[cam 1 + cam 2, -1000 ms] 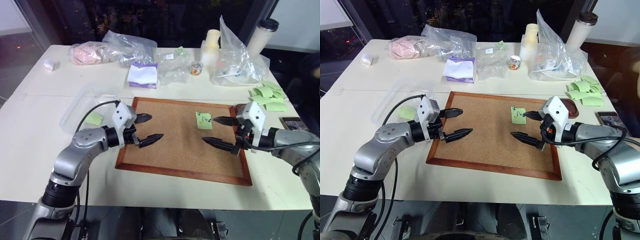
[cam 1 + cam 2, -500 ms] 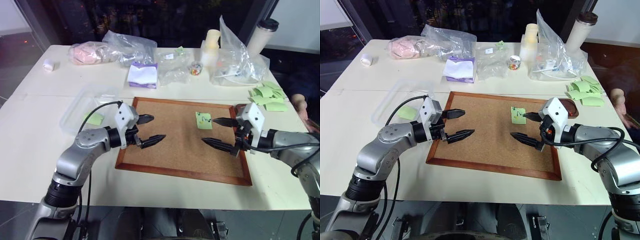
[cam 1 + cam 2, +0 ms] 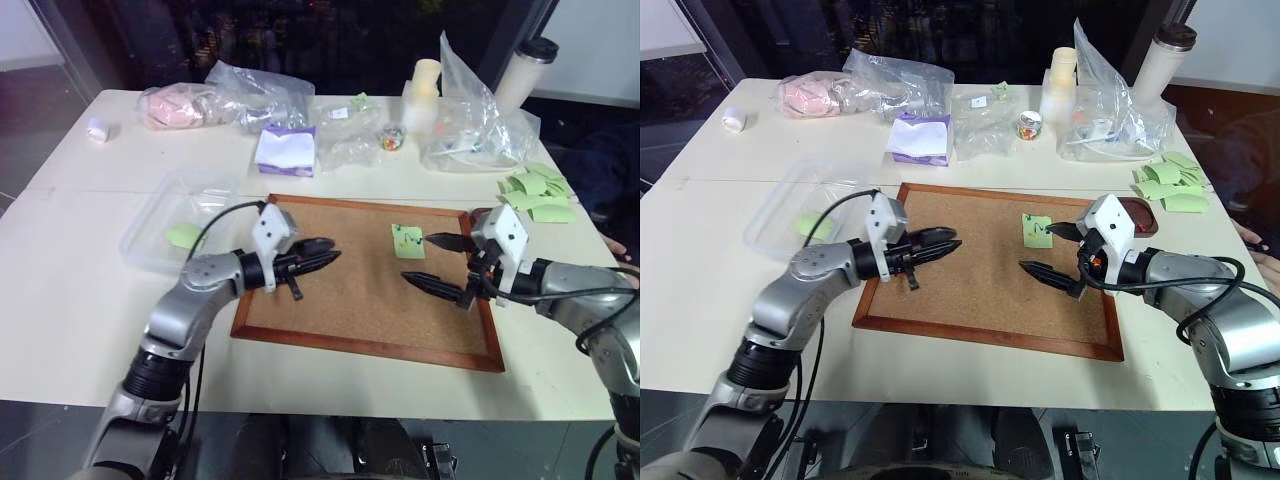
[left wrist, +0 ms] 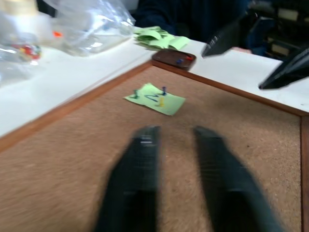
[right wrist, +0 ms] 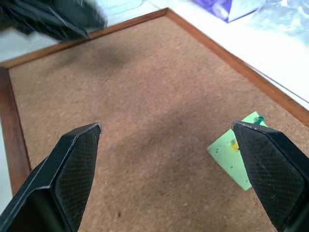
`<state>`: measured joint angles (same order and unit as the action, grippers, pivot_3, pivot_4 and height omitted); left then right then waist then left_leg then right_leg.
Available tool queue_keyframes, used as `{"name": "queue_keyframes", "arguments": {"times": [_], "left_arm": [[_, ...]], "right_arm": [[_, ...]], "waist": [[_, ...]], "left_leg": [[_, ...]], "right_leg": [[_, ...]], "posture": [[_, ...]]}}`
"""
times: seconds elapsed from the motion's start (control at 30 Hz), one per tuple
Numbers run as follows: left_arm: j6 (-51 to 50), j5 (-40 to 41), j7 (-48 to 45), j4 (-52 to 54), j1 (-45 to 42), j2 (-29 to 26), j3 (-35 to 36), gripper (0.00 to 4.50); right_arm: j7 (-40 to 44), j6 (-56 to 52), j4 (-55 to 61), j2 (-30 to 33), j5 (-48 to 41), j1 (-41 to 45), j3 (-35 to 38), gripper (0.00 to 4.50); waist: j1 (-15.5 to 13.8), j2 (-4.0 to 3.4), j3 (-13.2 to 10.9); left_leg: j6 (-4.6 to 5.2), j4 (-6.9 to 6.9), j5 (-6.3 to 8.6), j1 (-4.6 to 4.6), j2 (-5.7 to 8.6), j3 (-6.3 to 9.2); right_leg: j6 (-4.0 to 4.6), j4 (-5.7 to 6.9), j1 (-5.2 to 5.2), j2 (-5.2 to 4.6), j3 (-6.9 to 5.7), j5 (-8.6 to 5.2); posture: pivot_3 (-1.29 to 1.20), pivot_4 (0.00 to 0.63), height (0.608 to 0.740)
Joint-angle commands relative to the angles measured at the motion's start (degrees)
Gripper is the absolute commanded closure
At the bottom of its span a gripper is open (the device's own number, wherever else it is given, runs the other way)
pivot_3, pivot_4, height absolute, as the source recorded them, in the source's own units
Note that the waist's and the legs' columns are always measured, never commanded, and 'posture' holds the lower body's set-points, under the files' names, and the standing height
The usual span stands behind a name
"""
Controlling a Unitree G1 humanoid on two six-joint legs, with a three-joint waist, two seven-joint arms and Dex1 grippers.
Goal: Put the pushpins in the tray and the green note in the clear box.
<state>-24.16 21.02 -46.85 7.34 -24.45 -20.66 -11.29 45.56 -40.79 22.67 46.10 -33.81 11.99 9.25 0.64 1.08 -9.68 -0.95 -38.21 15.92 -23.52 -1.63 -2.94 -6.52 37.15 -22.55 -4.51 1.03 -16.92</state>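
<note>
While both arms hover over the cork board point(image 3: 360, 300), the left gripper point(image 3: 322, 257) has its fingers partly closed, holding nothing, and the right gripper point(image 3: 430, 262) gapes wide and empty. Just beyond, the green note point(image 3: 407, 241) is pinned flat by pushpins point(image 4: 162, 95). Farther off sit the tray point(image 4: 174, 58) and clear box point(image 3: 165, 215). Judging so, pin removal comes first, needing a fine pinch.

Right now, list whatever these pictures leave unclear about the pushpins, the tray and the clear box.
- Pushpins on the green note: too small and blurred in the left wrist view to count.
- Tray: small coloured specks inside, too blurred to identify; in the head views the right gripper mostly hides it.
- Clear box: a green paper shows through its wall; lid unclear.
</note>
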Motion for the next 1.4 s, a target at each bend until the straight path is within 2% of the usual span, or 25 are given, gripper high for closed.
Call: {"name": "queue_keyframes", "arguments": {"times": [0.03,0.2,0.47,0.57,0.63,0.83,1.23,1.33,1.4], "left_arm": [[3.4,-2.6,0.4,-2.3,-1.7,2.3,-2.2,4.47],[7.6,-6.1,2.0,-9.2,-2.6,6.2,-3.4,4.47],[11.7,-9.3,3.5,-17.0,-0.9,8.5,-3.2,4.47],[12.6,-9.8,3.5,-17.8,-0.2,8.7,-3.1,4.5],[12.9,-10.0,3.5,-17.8,0.1,8.7,-3.2,4.5],[12.9,-10.3,4.0,-17.1,0.6,8.8,-3.1,4.5],[12.8,-11.1,4.8,-16.5,1.6,8.4,-3.1,4.5],[13.0,-11.3,4.9,-16.6,1.6,8.4,-3.1,4.5],[13.3,-11.5,5.1,-16.8,1.5,8.4,-3.1,4.5]], "right_arm": [[-1.2,1.1,-1.5,-1.0,1.1,3.1,-0.7,0.0],[-3.6,3.6,-7.9,-3.9,6.0,7.8,-4.2,0.0],[-7.5,7.0,-20.6,-10.0,13.8,17.8,-9.4,0.0],[-8.2,8.4,-26.1,-11.7,16.7,21.3,-11.2,0.86],[-8.2,9.4,-29.2,-12.2,18.5,22.9,-12.0,1.72],[-8.5,10.9,-37.3,-13.8,21.8,26.9,-12.7,1.72],[-6.0,12.5,-41.9,-14.8,24.6,27.5,-13.3,1.72],[-5.8,12.9,-43.0,-15.1,25.4,27.7,-13.6,2.43],[-5.8,12.8,-43.7,-15.3,26.0,28.0,-13.6,3.49]], "waist": [[0.0,0.0,0.0],[0.0,-0.01,0.0],[0.1,-0.04,0.0],[0.0,-0.05,0.0],[0.0,-0.06,0.0],[0.0,-0.11,0.1],[0.2,-0.13,0.1],[0.2,-0.14,0.1],[0.2,-0.14,0.1]], "left_leg": [[0.0,0.0,0.0,0.0,0.0,0.0],[0.0,-0.01,0.0,0.01,0.01,-0.01],[-0.01,-0.01,-0.01,0.01,0.01,-0.03],[-0.01,-0.01,-0.01,0.01,0.0,-0.05],[-0.02,-0.01,-0.01,0.01,0.01,-0.05],[-0.01,-0.01,-0.01,0.01,0.01,-0.07],[-0.02,-0.01,-0.01,0.02,0.0,-0.07],[-0.02,-0.01,-0.01,0.03,0.0,-0.07],[-0.02,-0.01,-0.01,0.03,0.0,-0.08]], "right_leg": [[0.0,0.0,-0.01,0.0,0.0,0.0],[0.0,0.0,0.0,0.01,0.0,0.0],[0.0,0.04,-0.04,0.0,0.0,0.0],[0.0,0.03,-0.02,-0.01,0.0,0.0],[0.0,0.03,-0.02,-0.02,0.0,0.0],[-0.01,0.06,-0.02,-0.03,0.0,0.01],[-0.01,0.07,-0.03,-0.02,0.0,0.0],[-0.01,0.07,-0.02,-0.02,0.0,0.01],[-0.01,0.07,-0.02,-0.02,0.0,0.01]], "posture": [[0.0,0.15,0.74],[0.0,0.15,0.74],[0.0,0.15,0.74],[0.0,0.15,0.74],[0.0,0.15,0.74],[0.0,0.15,0.74],[0.0,0.15,0.74],[0.0,0.15,0.74],[0.0,0.15,0.74]]}}
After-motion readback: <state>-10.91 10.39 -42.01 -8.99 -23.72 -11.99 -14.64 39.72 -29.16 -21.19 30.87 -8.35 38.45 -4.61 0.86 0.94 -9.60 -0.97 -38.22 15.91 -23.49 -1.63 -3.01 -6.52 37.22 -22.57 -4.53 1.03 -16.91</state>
